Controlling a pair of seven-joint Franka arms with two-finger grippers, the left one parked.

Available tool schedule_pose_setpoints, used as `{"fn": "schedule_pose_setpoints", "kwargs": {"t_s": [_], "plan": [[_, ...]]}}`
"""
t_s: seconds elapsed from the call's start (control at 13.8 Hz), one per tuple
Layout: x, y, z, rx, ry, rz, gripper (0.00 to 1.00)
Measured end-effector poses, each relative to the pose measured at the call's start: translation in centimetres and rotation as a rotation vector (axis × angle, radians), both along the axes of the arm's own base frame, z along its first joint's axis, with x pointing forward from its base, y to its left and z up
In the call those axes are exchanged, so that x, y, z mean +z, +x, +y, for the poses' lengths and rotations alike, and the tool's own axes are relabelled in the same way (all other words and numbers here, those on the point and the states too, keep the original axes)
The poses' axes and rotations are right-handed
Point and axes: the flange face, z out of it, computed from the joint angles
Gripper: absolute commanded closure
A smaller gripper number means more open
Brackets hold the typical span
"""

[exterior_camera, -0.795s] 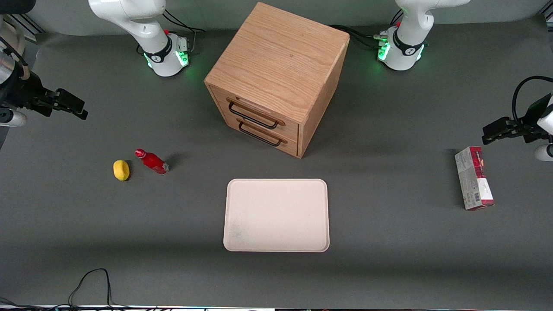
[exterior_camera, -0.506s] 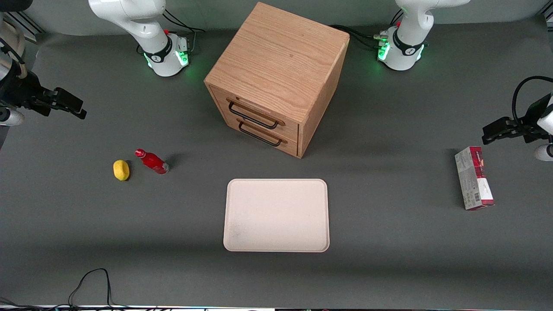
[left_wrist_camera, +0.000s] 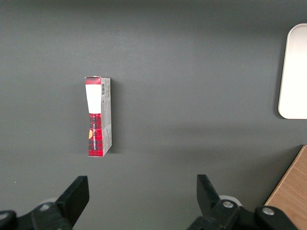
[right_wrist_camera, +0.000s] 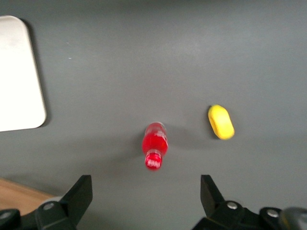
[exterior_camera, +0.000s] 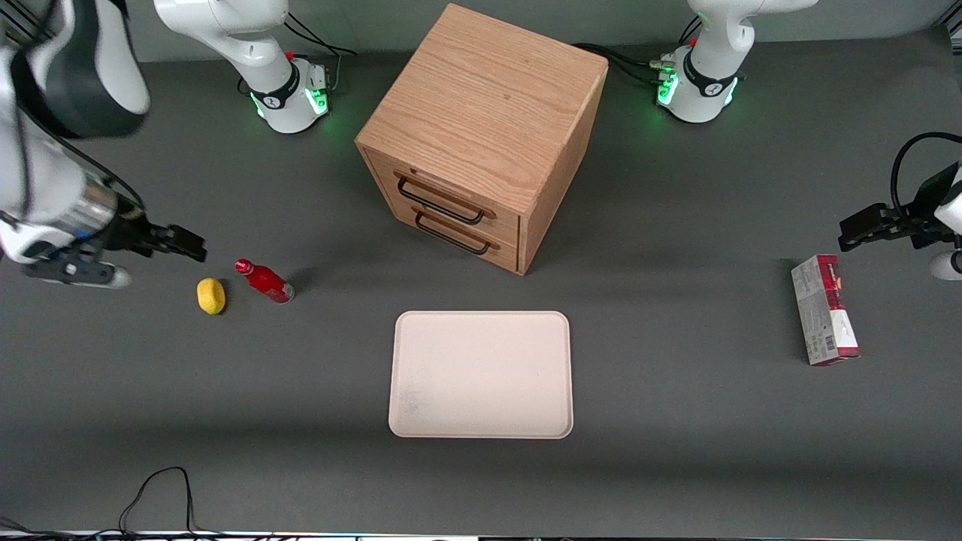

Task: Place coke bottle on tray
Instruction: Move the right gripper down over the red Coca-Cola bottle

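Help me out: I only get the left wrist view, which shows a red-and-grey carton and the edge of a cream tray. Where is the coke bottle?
Observer: The coke bottle is on the table toward the working arm's end, not on the tray.
Operator: Is anything next to it?
Observer: A yellow lump lies beside it, with a small gap between them.
Operator: And what is the working arm doing?
Observer: Its jaws are open and hold nothing. They hang over the table close to the yellow lump and the bottle, a little farther from the front camera than either.
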Motion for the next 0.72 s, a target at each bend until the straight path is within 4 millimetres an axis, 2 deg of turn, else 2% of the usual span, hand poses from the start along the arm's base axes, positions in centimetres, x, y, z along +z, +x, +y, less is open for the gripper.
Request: {"fn": "schedule_pose_setpoints", "kwargs": {"t_s": [0.14,0.29,0.72], "plan": [[-4.3,-1.0,0.0,0.002,0.0,-0.015,0.0],[-7.8,-2.3,0.0,0.028,0.0,-0.008,0.0],[-12.7,-4.7,-0.2,0.07,-0.001,-0.065,0.0]]}}
